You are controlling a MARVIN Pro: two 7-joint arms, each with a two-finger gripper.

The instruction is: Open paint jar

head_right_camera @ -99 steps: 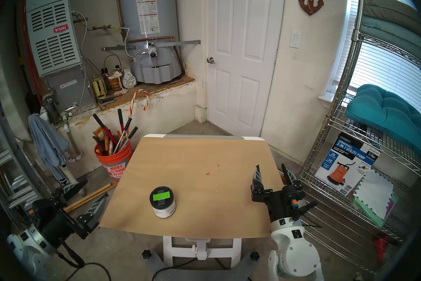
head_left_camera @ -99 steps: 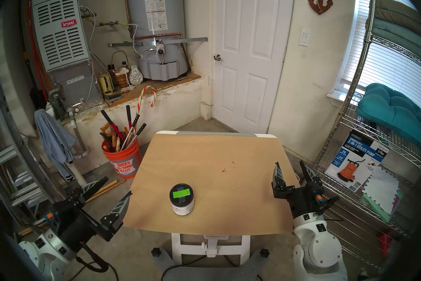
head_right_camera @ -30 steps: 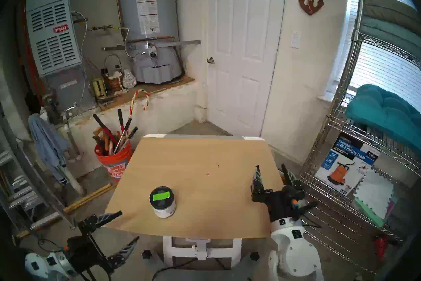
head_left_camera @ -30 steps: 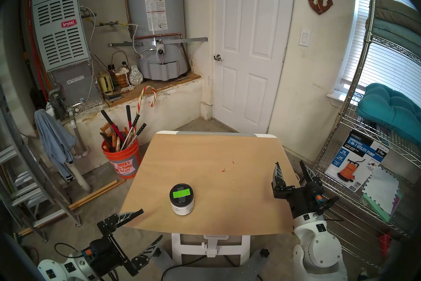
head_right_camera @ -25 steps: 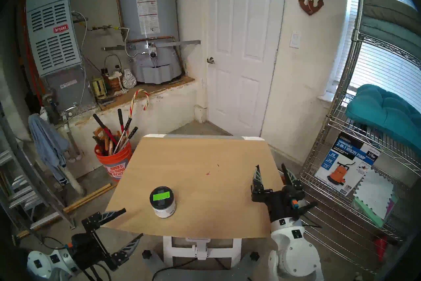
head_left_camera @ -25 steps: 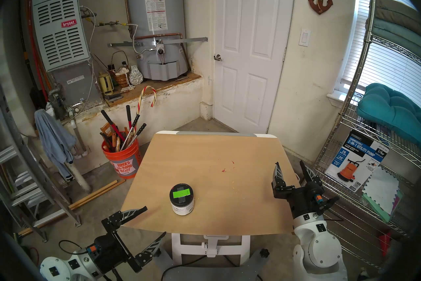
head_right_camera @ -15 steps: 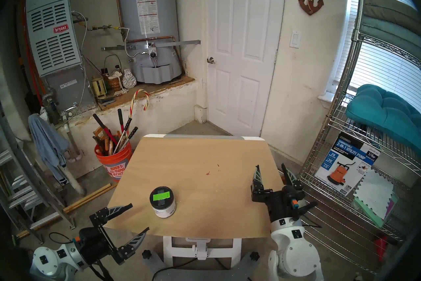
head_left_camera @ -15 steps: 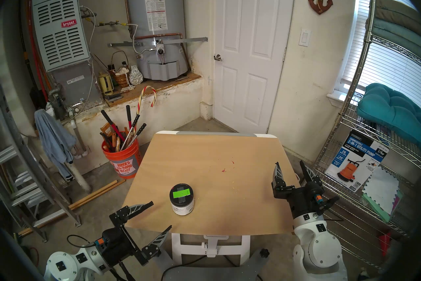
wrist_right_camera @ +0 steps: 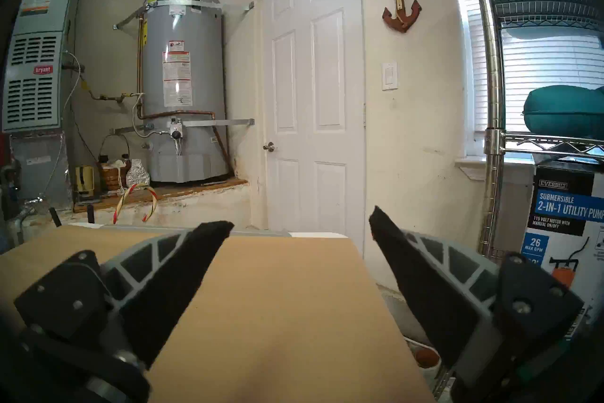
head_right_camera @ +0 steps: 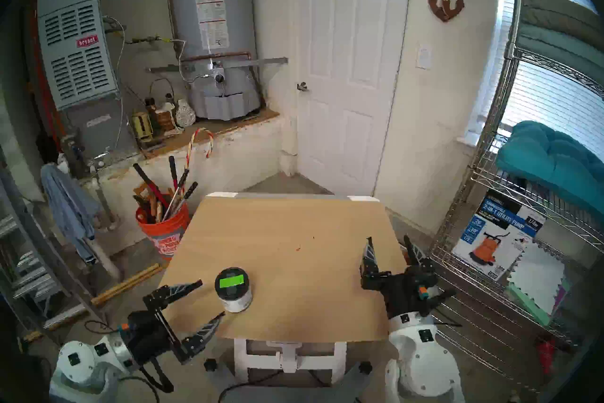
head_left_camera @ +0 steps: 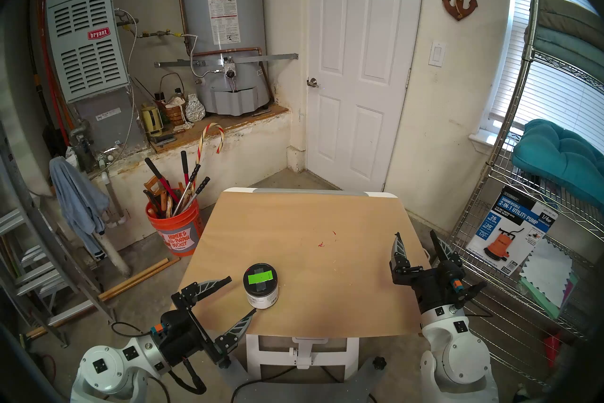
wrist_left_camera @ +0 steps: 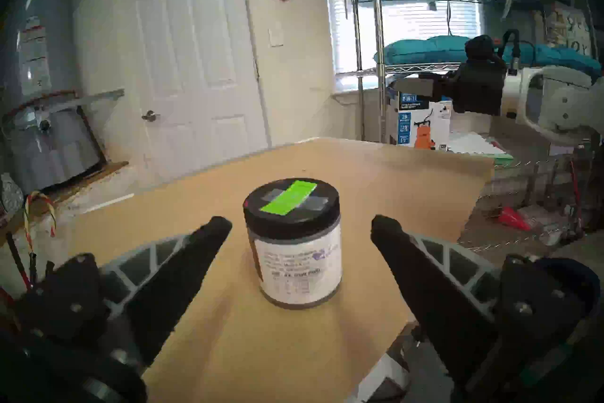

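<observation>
Nothing is opened yet; the small squat white-labelled paint jar (head_left_camera: 261, 286) is sitting upright near the tan table's (head_left_camera: 327, 261) front-left, black lid (wrist_left_camera: 291, 201) still on. I am bringing my left gripper (head_left_camera: 243, 294) in spread wide, fingers flanking it without touching; my right gripper (head_left_camera: 415, 237) is idling, fingers spread and empty; gripping and unscrewing are all remaining.

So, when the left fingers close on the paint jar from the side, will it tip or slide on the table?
The paint jar is squat with a flat base, so it will probably not tip. Its label looks smooth, so it may slide on the table if one of the fingers touches first. The walls look rigid, so they should not deform.
</observation>
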